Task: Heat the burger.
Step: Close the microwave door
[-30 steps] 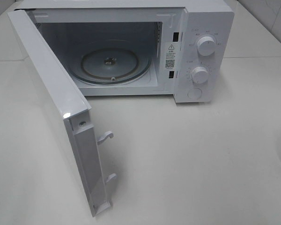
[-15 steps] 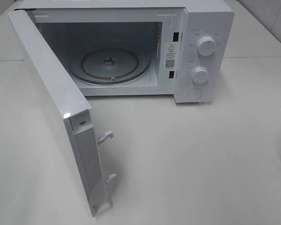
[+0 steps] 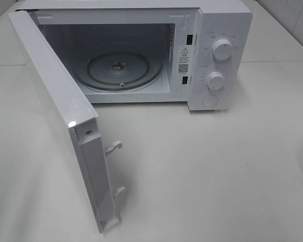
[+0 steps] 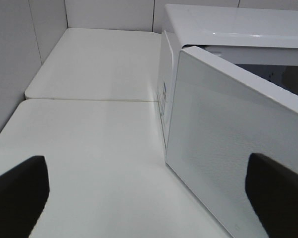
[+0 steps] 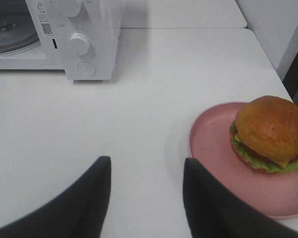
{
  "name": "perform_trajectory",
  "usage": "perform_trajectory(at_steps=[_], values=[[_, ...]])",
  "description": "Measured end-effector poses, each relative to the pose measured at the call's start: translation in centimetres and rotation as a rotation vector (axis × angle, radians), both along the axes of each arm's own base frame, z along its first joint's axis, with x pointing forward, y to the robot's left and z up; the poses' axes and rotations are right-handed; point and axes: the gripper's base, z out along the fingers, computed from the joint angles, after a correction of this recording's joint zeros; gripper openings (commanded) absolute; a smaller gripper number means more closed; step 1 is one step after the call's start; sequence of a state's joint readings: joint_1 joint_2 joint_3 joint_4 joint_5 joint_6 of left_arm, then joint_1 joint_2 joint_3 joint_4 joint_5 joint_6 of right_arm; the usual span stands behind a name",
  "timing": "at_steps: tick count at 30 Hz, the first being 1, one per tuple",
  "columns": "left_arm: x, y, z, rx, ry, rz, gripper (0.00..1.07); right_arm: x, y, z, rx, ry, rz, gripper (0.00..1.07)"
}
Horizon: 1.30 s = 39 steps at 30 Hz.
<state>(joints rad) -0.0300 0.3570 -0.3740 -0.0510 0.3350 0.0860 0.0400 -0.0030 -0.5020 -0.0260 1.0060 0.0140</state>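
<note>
Nothing has shifted over the past second: the white microwave [image 3: 141,55] stays open and empty, and the brown-bunned burger [image 5: 269,133] waits on its round pink plate [image 5: 213,148]. The left gripper [image 4: 149,196] is spread wide and empty; the right gripper [image 5: 145,191] is partly open, holding nothing, so loading hasn't begun.
</note>
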Motion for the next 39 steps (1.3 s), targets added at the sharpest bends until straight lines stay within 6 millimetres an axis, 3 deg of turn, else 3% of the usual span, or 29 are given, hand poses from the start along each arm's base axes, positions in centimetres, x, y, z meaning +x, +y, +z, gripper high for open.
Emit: perform_trajectory(at_steps=[5, 9, 10, 11, 12, 13, 14, 15, 16, 17, 18, 29, 33, 39], values=[[1.6, 0.1, -1.7, -0.002, -0.077, 0.012, 1.0, 0.0, 0.0, 0.0, 0.0, 0.0, 0.0, 0.45], [2.9, 0.1, -3.1, -0.005, -0.133, 0.023, 0.91, 0.0, 0.0, 0.0, 0.0, 0.0, 0.0, 0.45], [3.2, 0.1, -3.3, -0.008, -0.144, 0.025, 0.85, 0.0, 0.0, 0.0, 0.0, 0.0, 0.0, 0.45], [3.8, 0.1, -3.4, -0.01, -0.163, 0.027, 0.65, 0.0, 0.0, 0.0, 0.0, 0.0, 0.0, 0.45], [3.8, 0.1, -3.4, -0.01, -0.163, 0.027, 0.65, 0.0, 0.0, 0.0, 0.0, 0.0, 0.0, 0.45], [4.5, 0.1, -3.7, 0.0, -0.161, 0.022, 0.43, 0.0, 0.0, 0.0, 0.0, 0.0, 0.0, 0.45], [4.8, 0.0, -3.9, -0.002, -0.153, 0.021, 0.31, 0.0, 0.0, 0.0, 0.0, 0.0, 0.0, 0.45], [4.8, 0.0, -3.9, -0.002, -0.153, 0.021, 0.31, 0.0, 0.0, 0.0, 0.0, 0.0, 0.0, 0.45], [5.4, 0.0, -4.3, -0.014, -0.136, 0.019, 0.1, 0.0, 0.0, 0.0, 0.0, 0.0, 0.0, 0.45], [5.4, 0.0, -4.3, -0.014, -0.136, 0.019, 0.1, 0.0, 0.0, 0.0, 0.0, 0.0, 0.0, 0.45], [6.1, 0.0, -4.7, -0.038, -0.122, 0.023, 0.0, 0.0, 0.0, 0.0, 0.0, 0.0, 0.0, 0.45], [9.4, -0.6, -6.9, -0.044, -0.106, -0.026, 0.01, 0.0, 0.0, 0.0, 0.0, 0.0, 0.0, 0.45], [10.6, -1.5, -8.7, -0.055, -0.029, -0.121, 0.01, 0.0, 0.0, 0.0, 0.0, 0.0, 0.0, 0.45], [12.8, -2.6, -9.4, -0.027, 0.015, -0.247, 0.01, 0.0, 0.0, 0.0, 0.0, 0.0, 0.0, 0.45]])
